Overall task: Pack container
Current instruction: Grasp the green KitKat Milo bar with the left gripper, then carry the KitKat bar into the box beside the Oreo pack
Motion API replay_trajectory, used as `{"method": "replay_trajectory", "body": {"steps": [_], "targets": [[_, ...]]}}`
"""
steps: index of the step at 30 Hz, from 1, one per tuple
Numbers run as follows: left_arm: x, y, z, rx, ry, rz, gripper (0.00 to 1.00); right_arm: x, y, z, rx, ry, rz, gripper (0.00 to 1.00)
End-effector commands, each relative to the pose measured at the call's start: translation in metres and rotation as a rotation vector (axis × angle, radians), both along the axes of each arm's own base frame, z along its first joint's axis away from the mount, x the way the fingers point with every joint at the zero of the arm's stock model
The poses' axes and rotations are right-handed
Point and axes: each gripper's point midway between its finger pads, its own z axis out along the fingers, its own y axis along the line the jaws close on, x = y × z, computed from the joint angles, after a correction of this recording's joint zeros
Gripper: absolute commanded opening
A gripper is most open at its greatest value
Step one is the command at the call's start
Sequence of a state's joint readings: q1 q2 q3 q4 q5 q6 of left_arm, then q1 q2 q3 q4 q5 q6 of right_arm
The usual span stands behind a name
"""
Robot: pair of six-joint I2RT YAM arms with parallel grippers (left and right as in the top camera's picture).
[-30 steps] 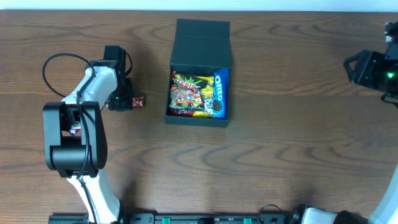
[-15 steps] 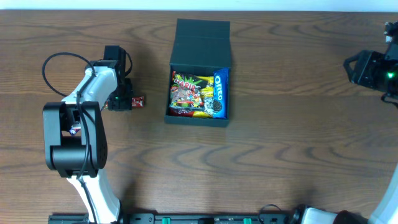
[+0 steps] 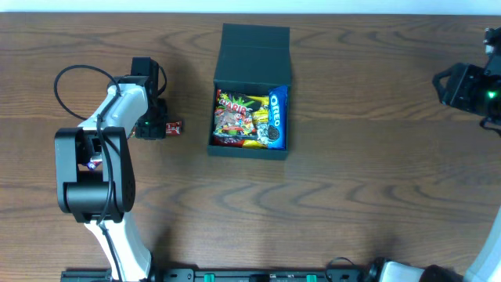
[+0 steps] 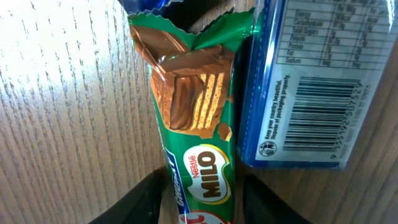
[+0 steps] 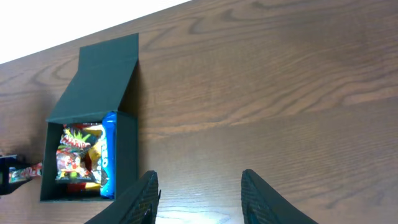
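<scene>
The dark container stands open at the table's middle, lid flap folded back, holding a Haribo bag, yellow packets and a blue Oreo pack. It also shows in the right wrist view. My left gripper is low on the table left of the box. Its jaws straddle a green Milo bar with small gaps on both sides. A blue packet with a barcode lies against the bar. My right gripper is open and empty, raised at the far right.
A red packet end sticks out to the right of the left gripper. The left arm's black cable loops over the table. Bare wood lies between the box and the right arm.
</scene>
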State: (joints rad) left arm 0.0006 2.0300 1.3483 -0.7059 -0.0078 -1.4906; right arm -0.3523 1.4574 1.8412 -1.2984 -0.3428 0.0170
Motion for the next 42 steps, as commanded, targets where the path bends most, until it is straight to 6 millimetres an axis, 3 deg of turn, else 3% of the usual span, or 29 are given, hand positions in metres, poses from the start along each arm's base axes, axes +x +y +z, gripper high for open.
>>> {"method": "replay_trajectory", "body": {"steps": [1,10,20,22,26,32,36,42], "targets": [[-0.006,0.005,-0.011,0.027,0.038,-0.019,0.40,-0.002,-0.002,0.005,-0.016,-0.012,0.002,0.43],[-0.007,0.004,-0.011,0.028,0.041,-0.045,0.29,-0.002,-0.002,0.005,-0.016,-0.012,0.002,0.43],[-0.007,0.000,-0.012,0.002,0.041,-0.056,0.24,-0.002,-0.002,0.004,-0.016,-0.011,0.002,0.43],[-0.007,-0.004,-0.012,-0.016,0.041,-0.081,0.19,-0.002,-0.002,0.004,-0.016,-0.012,0.002,0.43],[-0.010,-0.020,-0.012,-0.099,0.051,-0.120,0.07,-0.002,-0.002,0.005,-0.016,-0.012,0.002,0.43],[-0.018,-0.065,-0.006,-0.322,0.066,-0.180,0.06,-0.002,-0.002,0.005,-0.016,-0.013,0.002,0.43],[-0.016,-0.085,0.007,-0.389,0.030,-0.271,0.06,-0.002,-0.002,0.005,-0.016,-0.013,0.002,0.44],[0.006,-0.092,0.057,-0.241,-0.155,-0.453,0.06,-0.001,-0.003,0.005,-0.017,-0.016,0.002,0.44]]}}
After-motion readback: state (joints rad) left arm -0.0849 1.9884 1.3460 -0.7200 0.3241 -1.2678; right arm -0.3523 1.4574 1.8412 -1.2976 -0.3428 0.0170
